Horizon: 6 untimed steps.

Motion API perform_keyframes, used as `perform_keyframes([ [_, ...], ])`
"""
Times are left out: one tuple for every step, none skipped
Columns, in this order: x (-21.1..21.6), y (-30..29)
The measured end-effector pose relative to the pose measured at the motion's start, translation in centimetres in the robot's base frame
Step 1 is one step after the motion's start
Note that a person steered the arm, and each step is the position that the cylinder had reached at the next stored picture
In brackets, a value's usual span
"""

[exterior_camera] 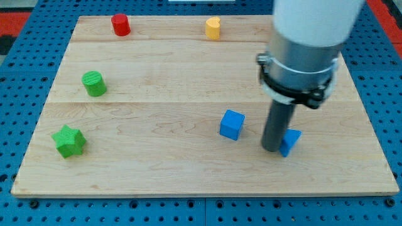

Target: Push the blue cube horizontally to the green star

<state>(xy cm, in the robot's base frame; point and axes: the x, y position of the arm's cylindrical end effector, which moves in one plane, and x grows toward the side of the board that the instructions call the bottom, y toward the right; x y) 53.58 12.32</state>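
The blue cube (232, 124) sits on the wooden board (157, 169), right of centre and toward the view's bottom. The green star (68, 141) lies at the board's left, near the bottom edge, far from the cube. My tip (271, 149) rests on the board to the right of the blue cube, a short gap away. It stands directly against a second small blue block (290, 141), which it partly hides; that block's shape is unclear.
A green cylinder (94, 83) stands at the left, above the star. A red cylinder (120, 25) and a yellow heart-like block (213, 29) sit near the board's top edge. The arm's grey and white body (301, 50) fills the upper right.
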Motion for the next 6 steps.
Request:
perform_keyframes([
  [-0.8, 2.1],
  [-5.5, 2.0],
  [-7.0, 0.2],
  [-6.3, -3.6],
  [-5.4, -7.9],
  [-1.4, -8.5],
])
